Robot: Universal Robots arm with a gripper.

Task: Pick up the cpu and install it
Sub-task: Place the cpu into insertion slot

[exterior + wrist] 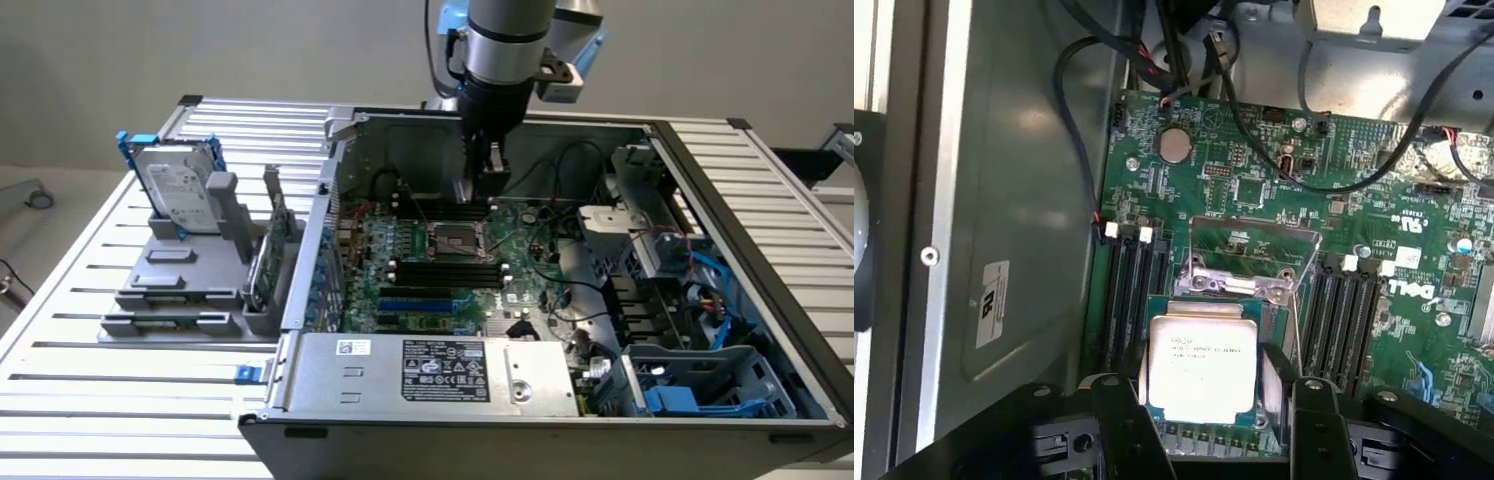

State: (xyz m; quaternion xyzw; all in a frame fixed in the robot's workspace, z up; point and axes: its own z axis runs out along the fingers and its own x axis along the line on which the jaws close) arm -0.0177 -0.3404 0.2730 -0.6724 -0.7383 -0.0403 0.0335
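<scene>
The cpu (1204, 365), a small flat square chip with a pale silvery top and printed lettering, sits between my two black fingers (1122, 420) in the wrist view. My gripper (1214, 400) is shut on its edges. Beneath and just beyond it lies the motherboard's socket with its metal load frame (1254, 255) flipped open. In the exterior view my gripper (474, 192) hangs inside the open computer case, a little above the board and just behind the socket (451, 240).
Empty black memory slots (447, 272) lie beside the socket. Black cables (1254, 150) cross the board. Case walls (327, 220) enclose the space, with a grey power supply (427, 370) in front. A hard drive in a blue bracket (180, 185) stands on a grey fixture at the exterior view's left.
</scene>
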